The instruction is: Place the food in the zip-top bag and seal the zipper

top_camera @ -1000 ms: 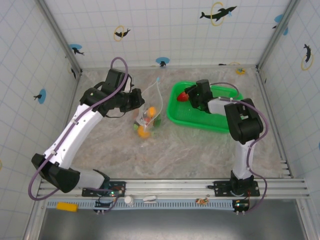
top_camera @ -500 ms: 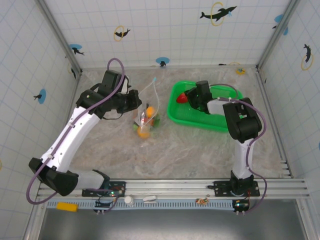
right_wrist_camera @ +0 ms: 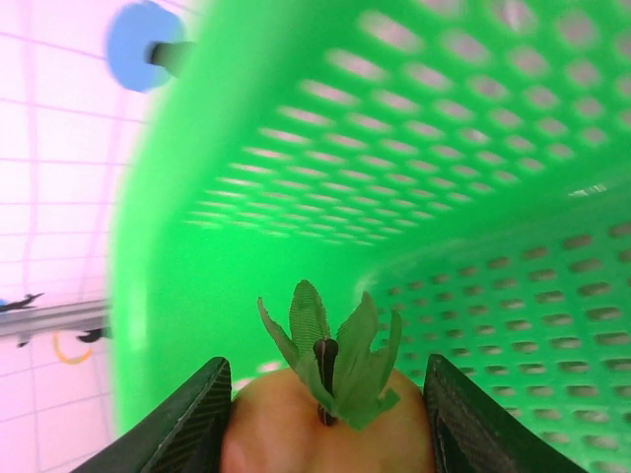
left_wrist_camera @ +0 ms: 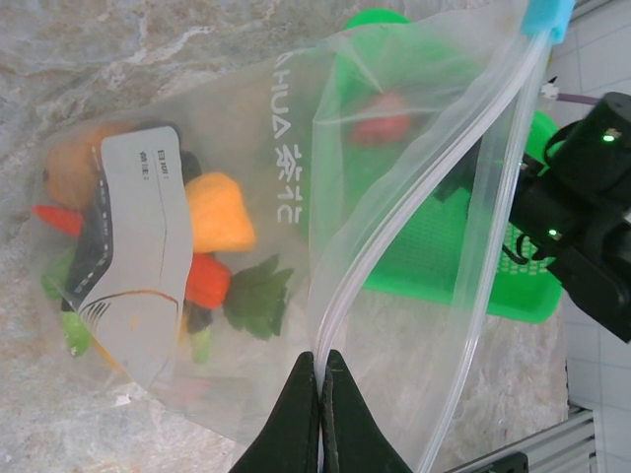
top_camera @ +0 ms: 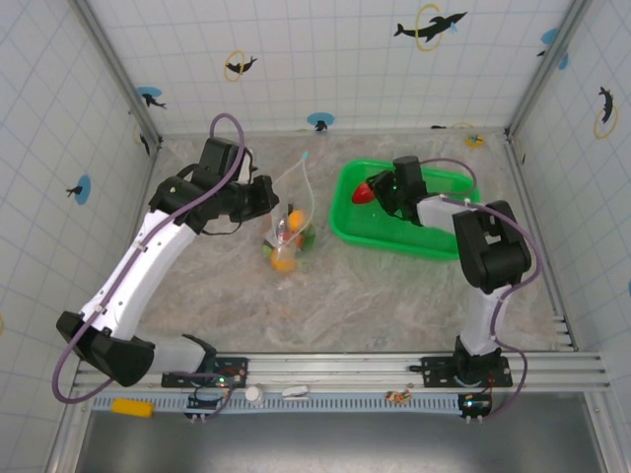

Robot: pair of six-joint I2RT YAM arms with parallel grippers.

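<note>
The zip-top bag [left_wrist_camera: 286, 128] sits mid-table, left of the green basket [top_camera: 439, 241], with orange and green toy food [left_wrist_camera: 217, 212] bunched at its bottom. Left gripper [left_wrist_camera: 320, 363] is pinched tight on the zipper [left_wrist_camera: 424, 182] at the bag's mouth edge. Over in the basket's far-left corner, right gripper [right_wrist_camera: 327, 379] stands half-spread around the strawberry [right_wrist_camera: 281, 439], fingers seemingly pressed against both its sides.

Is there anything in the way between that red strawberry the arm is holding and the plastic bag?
Just the green basket's low side wall, which lies between the strawberry and the bag; the table beyond it looks bare. The left end effector pinches the bag's zipper, holding the mouth open.
</note>
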